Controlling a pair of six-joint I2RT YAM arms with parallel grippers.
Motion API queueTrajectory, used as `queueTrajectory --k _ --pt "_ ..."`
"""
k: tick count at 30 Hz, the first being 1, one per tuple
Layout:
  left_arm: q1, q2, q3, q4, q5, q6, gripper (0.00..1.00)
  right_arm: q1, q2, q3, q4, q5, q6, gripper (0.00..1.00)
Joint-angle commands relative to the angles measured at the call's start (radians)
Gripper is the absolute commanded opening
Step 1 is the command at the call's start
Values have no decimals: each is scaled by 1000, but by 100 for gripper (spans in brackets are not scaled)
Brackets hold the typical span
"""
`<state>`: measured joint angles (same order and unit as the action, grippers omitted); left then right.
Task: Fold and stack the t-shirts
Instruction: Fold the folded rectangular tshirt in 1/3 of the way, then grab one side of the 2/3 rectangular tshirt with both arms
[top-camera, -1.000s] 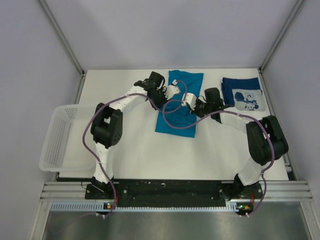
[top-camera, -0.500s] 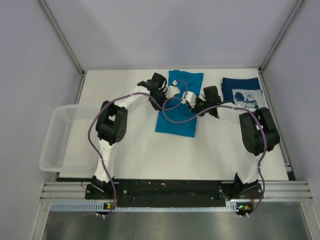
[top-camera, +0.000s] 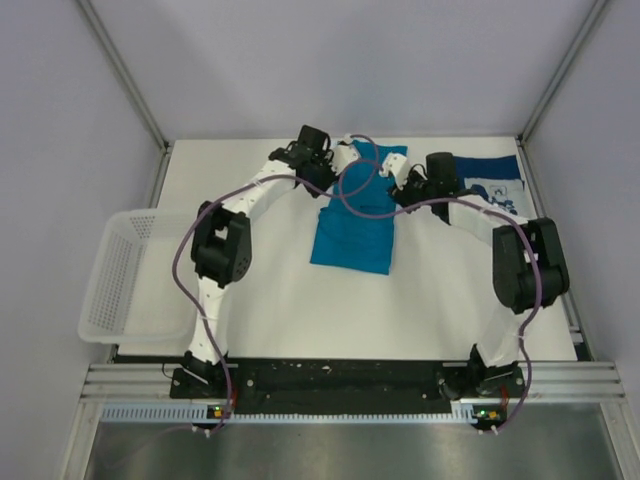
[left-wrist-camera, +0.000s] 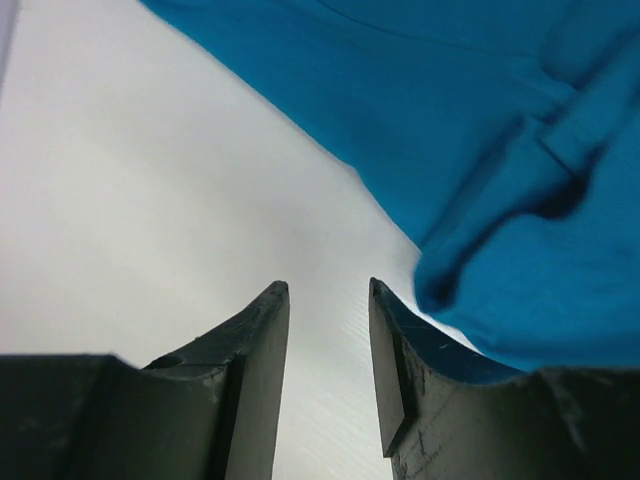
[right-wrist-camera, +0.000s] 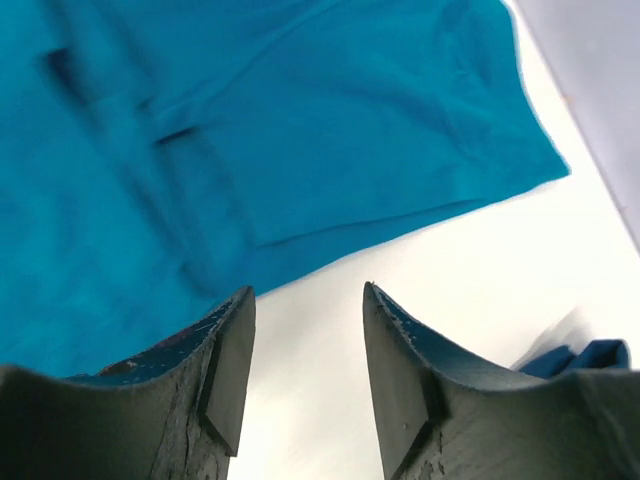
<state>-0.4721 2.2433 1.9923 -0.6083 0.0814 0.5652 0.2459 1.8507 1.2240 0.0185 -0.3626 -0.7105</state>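
Observation:
The plain teal-blue t-shirt (top-camera: 352, 235) lies folded lengthwise in the middle of the white table. My left gripper (top-camera: 334, 168) is at its far left edge, open and empty, with bare table between the fingertips (left-wrist-camera: 325, 287) and the teal cloth (left-wrist-camera: 500, 130) just to its right. My right gripper (top-camera: 402, 185) is at the shirt's far right edge, open and empty (right-wrist-camera: 308, 290), with the teal cloth (right-wrist-camera: 250, 130) ahead and to the left. The navy t-shirt with the pale print (top-camera: 495, 195) lies folded at the far right, partly hidden by my right arm; a corner of it shows in the right wrist view (right-wrist-camera: 590, 356).
A white mesh basket (top-camera: 120, 275) hangs off the table's left edge. Purple cables loop over the teal shirt's far half. Grey walls and metal posts close in the table at the back and sides.
Both grippers have moved a little along the left and right edges of the teal shirt toward its far end. The shirts have not visibly shifted.

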Motion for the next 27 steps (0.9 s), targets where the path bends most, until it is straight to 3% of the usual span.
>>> queueTrajectory --k 1,4,6,9,17,27 --pt "3 -247 -186 -80 317 184 42 -3 -247 -184 2 -235 -67 48" --pt "-11 -388 -430 -82 509 372 48 16 -367 -314 -73 -335 -171 51" --pt "-33 -454 -587 -41 503 458 53 71 -418 -382 -129 -296 -233 52" --pt "-62 -475 -697 22 443 504 57 191 -420 -425 -221 -137 -300 54" --pt "-79 -403 -722 59 367 493 60 277 -358 -446 -239 -27 -277 53" --pt "-108 -350 -733 -67 331 575 58 326 -300 -463 -247 19 -259 50"
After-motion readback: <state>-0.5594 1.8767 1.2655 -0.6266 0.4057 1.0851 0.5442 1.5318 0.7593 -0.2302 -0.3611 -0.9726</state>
